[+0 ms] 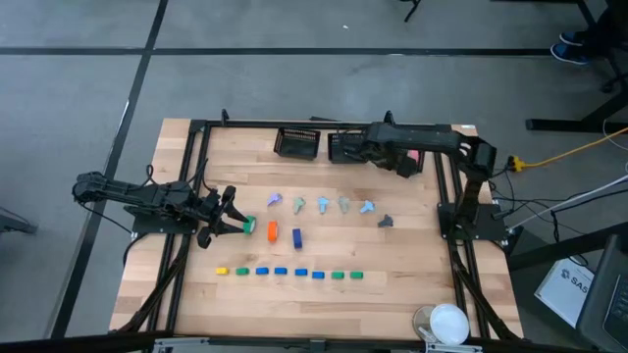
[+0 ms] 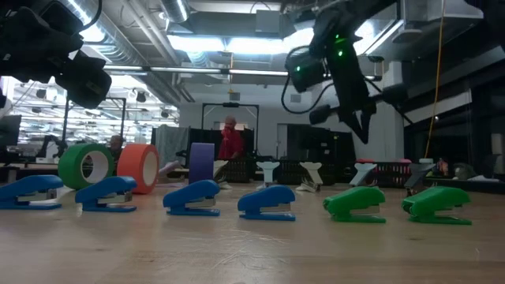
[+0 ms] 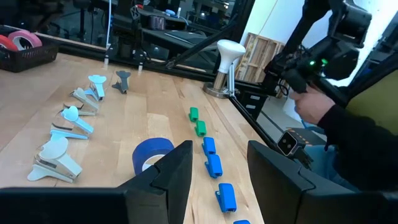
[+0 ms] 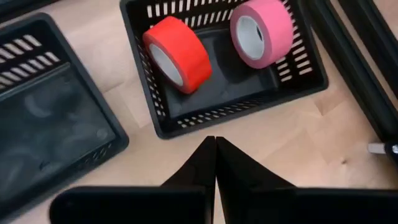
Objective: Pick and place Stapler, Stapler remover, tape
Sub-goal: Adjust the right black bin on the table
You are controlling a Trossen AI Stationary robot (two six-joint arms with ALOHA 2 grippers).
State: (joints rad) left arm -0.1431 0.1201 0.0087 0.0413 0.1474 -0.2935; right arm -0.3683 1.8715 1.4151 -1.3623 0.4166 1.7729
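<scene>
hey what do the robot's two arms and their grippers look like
Both arms are dark, nearly black, jointed segments with exposed black cabling. The left gripper has two broad, flat, matte black fingers. The right gripper has matching black fingers tapering to points. Green indicator lights glow on the right arm.

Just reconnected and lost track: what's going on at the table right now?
The right hand, shut and empty, hangs by the basket holding the red tape roll and pink tape roll. The left hand, open, hovers beside the green tape roll. The orange roll, blue roll, staplers and removers sit on the table.
</scene>
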